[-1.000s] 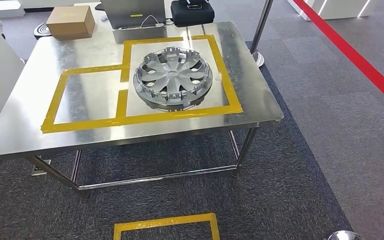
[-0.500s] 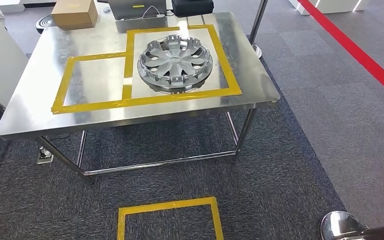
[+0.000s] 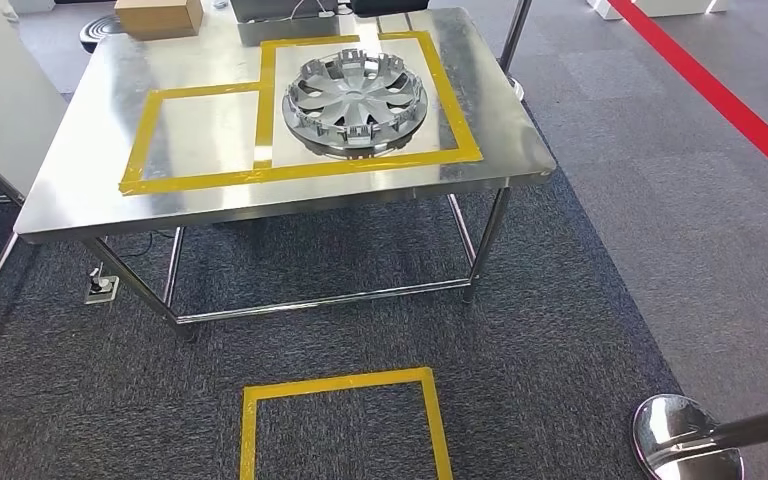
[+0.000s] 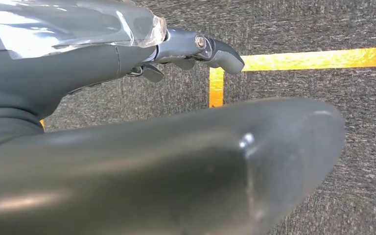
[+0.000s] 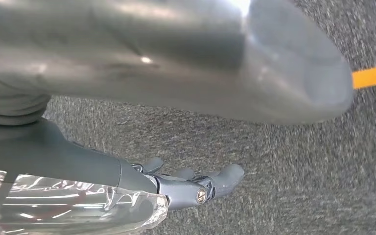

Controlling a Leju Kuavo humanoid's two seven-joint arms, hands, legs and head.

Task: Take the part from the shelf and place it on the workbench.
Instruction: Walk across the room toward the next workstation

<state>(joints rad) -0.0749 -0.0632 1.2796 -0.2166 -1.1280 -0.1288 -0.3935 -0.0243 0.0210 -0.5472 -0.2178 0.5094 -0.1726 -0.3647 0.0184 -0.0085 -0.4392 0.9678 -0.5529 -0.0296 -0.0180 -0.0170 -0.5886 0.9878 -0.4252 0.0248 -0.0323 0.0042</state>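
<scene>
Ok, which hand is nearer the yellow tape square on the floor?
Left, it seems. The left hand hangs with fingertips by a corner of the tape square; the right hand hangs over carpet, tape farther off.

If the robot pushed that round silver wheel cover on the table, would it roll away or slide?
The wheel cover lies flat inside the yellow tape square, so it would probably slide, not roll. The steel table looks smooth and shiny, so it may slide easily. Its thin spokes and rim clips suggest light, slightly bendy plastic, though that is a guess.

glossy steel workbench (image 3: 90, 190), matt silver plastic part (image 3: 355, 100)
</scene>
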